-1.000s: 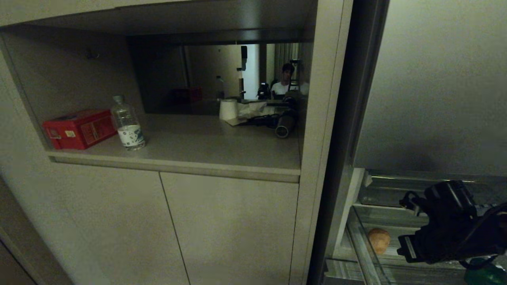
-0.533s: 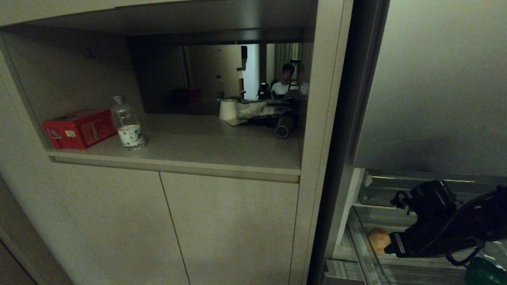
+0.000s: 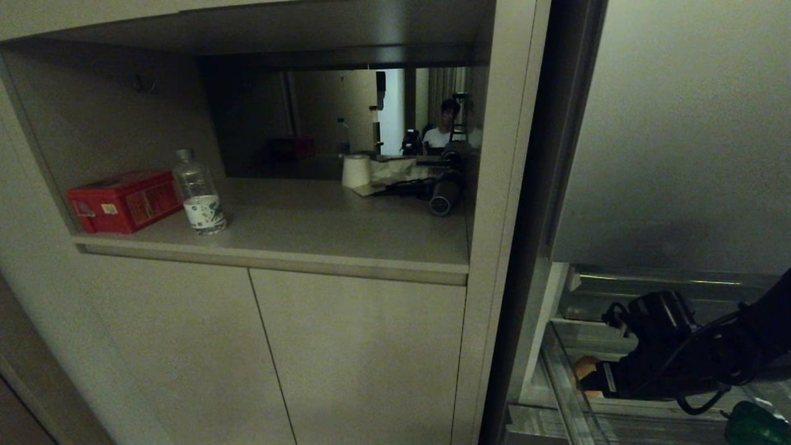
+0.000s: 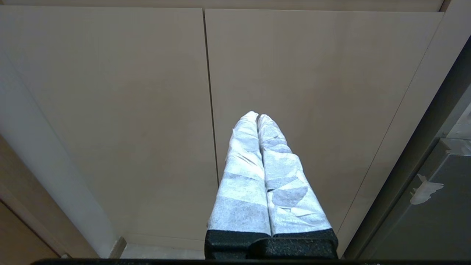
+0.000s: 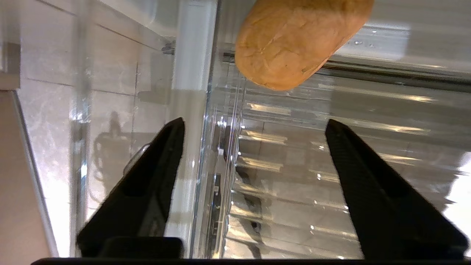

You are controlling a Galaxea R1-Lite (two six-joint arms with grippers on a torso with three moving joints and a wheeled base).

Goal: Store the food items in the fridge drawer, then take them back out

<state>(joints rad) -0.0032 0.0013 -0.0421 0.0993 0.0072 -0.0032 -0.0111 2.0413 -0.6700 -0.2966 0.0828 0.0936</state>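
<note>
**Ana:** Right gripper (image 5: 254, 125) first: its two black fingers (image 5: 154, 176) are spread wide with nothing between them, reaching down into the fridge drawer (image 3: 559, 377). What is it after?

**Ben:** I'd say the potato (image 5: 298, 40). From the right wrist camera it lies just beyond the fingertips, resting in the clear bin and apart from both fingers. In the head view only its tan end shows (image 3: 581, 366), just beside the gripper's tip, near the bin's left wall.

**Ana:** How will it handle?

**Ben:** My guess is firm and fairly dense, so it won't crush under a squeeze. The skin looks dry and matte, so the pads should get decent friction. The oval shape is the worry: pinched near an end, it could squirt out or roll along the slick plastic floor.

**Ana:** So where to take hold?

**Ben:** Across the narrow waist, at the middle of its length, with one finger on each long side. The spread looks wide enough for that, though I can't be sure.

**Ana:** And the green item (image 3: 757, 425)?

**Ben:** Glossy, sitting low at the frame's right edge, well apart from the potato. It's probably more slippery. I can't tell whether it's inside the bin.

**Ana:** Left gripper (image 4: 257, 117)?

**Ben:** Parked before the cabinet doors (image 4: 110, 110), its wrapped fingers pressed together and holding nothing.
</note>
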